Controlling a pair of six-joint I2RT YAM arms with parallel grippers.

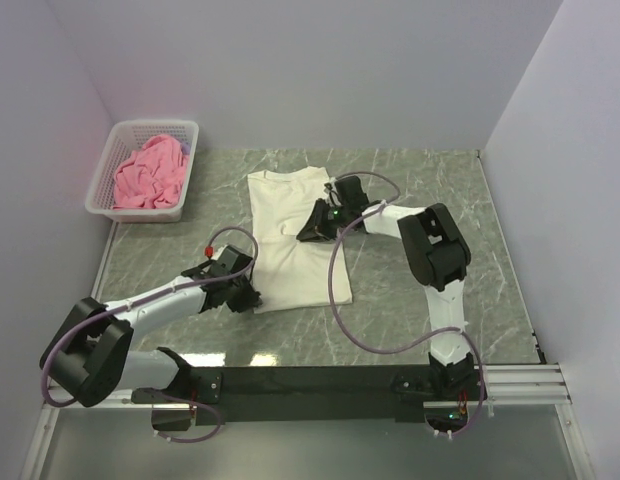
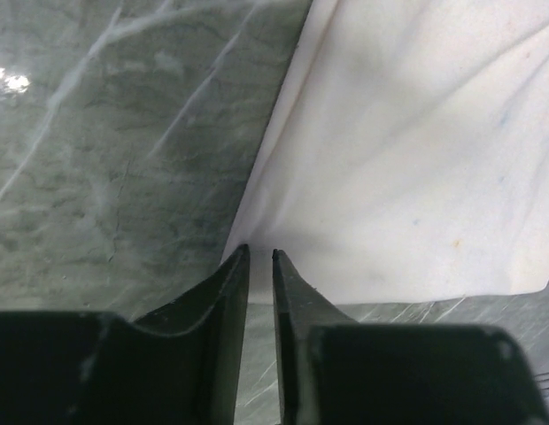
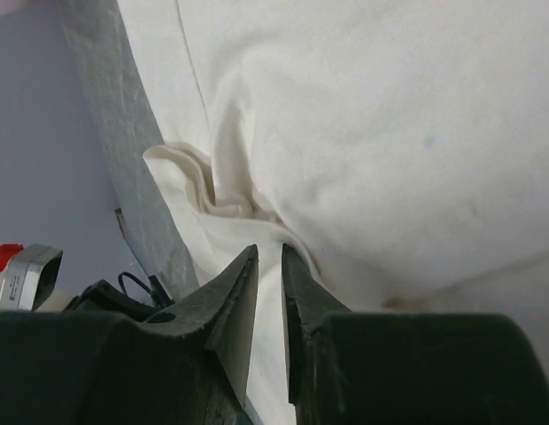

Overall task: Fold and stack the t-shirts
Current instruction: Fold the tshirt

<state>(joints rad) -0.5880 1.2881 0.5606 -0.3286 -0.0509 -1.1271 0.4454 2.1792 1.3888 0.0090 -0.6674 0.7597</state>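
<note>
While the left jaws are at its corner and the right jaws over its middle, the cream t-shirt lies flat.

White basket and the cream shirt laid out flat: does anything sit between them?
Nothing does. Between the basket and the cream t-shirt there is only bare marbled tabletop, as the top view shows.

Recorded cream-white t-shirt as plain, with a few faint bluish and tan specks in the wrist views. Noted pink t-shirt, plain. Noted lattice basket, white. Logged table as grey-green marble pattern, veined white. Found arms black and white, cables mauve, one knob red, walls pale lilac-grey.
</note>
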